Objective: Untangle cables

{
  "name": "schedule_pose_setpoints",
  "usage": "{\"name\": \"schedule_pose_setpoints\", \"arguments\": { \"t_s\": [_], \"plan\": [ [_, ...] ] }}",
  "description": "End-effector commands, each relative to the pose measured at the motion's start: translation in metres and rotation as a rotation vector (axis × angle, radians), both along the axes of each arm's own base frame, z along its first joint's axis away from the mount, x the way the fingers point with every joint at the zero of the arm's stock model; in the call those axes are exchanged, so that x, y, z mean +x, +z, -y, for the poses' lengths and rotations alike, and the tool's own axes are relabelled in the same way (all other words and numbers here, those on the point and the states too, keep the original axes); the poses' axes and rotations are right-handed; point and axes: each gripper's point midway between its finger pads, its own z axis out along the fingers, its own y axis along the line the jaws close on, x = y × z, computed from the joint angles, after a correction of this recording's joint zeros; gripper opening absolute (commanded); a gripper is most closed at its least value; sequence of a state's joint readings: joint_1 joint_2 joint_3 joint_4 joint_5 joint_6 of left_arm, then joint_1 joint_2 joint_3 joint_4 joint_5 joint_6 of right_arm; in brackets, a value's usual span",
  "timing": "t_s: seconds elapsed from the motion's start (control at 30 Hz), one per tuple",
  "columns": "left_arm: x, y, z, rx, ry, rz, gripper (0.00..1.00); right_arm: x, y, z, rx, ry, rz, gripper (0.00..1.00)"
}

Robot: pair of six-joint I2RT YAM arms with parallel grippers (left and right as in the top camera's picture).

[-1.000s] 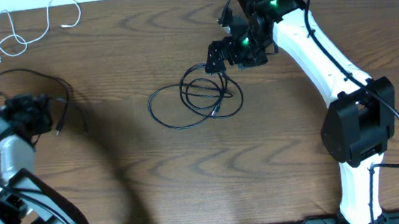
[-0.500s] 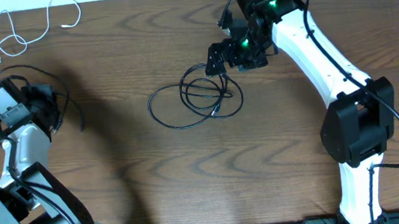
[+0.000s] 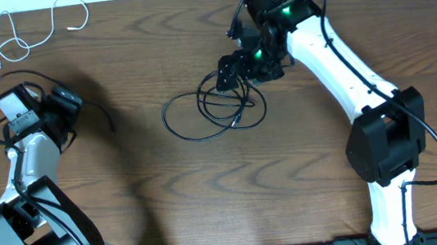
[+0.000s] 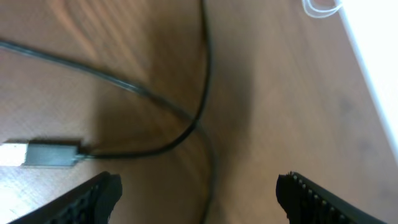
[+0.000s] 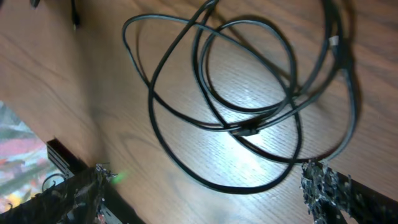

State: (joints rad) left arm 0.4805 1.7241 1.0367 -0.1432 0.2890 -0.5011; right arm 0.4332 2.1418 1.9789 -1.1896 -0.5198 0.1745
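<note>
Since the left fingers (image 4: 93,196) are spread wide with nothing between them, and one black cable (image 4: 207,74) with its flat plug (image 4: 53,154) lies loose on the bench (image 3: 169,194) right under them, I'd guess that strand has been let go on the left side, well apart from the rest. So the step in hand looks like going back for the next one. The right fingers (image 5: 329,190) hang open too, gripping nothing, right over the black tangle (image 5: 249,129) mid-bench, where several loops cross each other. The next move probably wants a single loop picked where it lies on top, clear of its neighbours, or the whole knot comes along. The white cable (image 3: 25,44) sits alone in the far left corner. Compared with a second ago, the left arm has swung in from the bench edge toward the middle. The right arm has dipped a bit closer over the tangle, which hasn't shifted.
</note>
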Motion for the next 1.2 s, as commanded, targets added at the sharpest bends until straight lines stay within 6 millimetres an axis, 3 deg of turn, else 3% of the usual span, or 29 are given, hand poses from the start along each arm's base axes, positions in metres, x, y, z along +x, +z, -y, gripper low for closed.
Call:
{"name": "schedule_pose_setpoints", "arguments": {
  "t_s": [0.0, 0.1, 0.17, 0.27, 0.33, 0.43, 0.57, 0.63, 0.73, 0.93, 1.17],
  "plan": [
    [-0.015, -0.004, -0.010, 0.159, -0.086, -0.100, 0.85, -0.008, 0.015, -0.007, 0.016, 0.025, 0.030, 0.99],
    [-0.042, -0.009, -0.046, 0.319, 0.051, -0.248, 0.85, -0.011, 0.015, -0.011, 0.015, 0.034, 0.028, 0.99],
    [-0.048, -0.005, -0.061, 0.392, 0.099, -0.281, 0.85, -0.012, 0.015, -0.012, 0.015, 0.038, 0.027, 0.99],
    [-0.041, -0.001, -0.066, 0.428, 0.092, -0.255, 0.82, -0.012, 0.015, -0.013, 0.015, 0.040, 0.029, 0.99],
    [-0.035, 0.000, -0.068, 0.436, 0.096, -0.235, 0.64, -0.012, 0.015, -0.013, 0.015, 0.040, 0.029, 0.99],
    [-0.032, -0.004, -0.070, 0.437, 0.097, -0.229, 0.62, -0.013, 0.015, -0.013, 0.015, 0.041, 0.028, 0.99],
    [-0.018, -0.013, -0.058, 0.388, 0.019, -0.181, 0.62, -0.013, 0.015, -0.014, 0.015, 0.042, 0.030, 0.99],
    [-0.007, -0.017, -0.046, 0.353, -0.061, -0.141, 0.72, -0.013, 0.015, -0.014, 0.015, 0.042, 0.029, 0.99],
    [0.003, -0.026, -0.031, 0.307, -0.144, -0.104, 0.78, -0.013, 0.015, -0.014, 0.015, 0.042, 0.028, 0.99],
    [0.009, -0.041, -0.025, 0.365, -0.259, -0.128, 0.79, -0.014, 0.015, -0.013, 0.013, 0.040, 0.021, 0.99],
    [0.010, -0.063, -0.022, 0.350, -0.276, -0.154, 0.78, -0.015, 0.015, -0.013, 0.011, 0.027, 0.010, 0.99]
  ]
}}
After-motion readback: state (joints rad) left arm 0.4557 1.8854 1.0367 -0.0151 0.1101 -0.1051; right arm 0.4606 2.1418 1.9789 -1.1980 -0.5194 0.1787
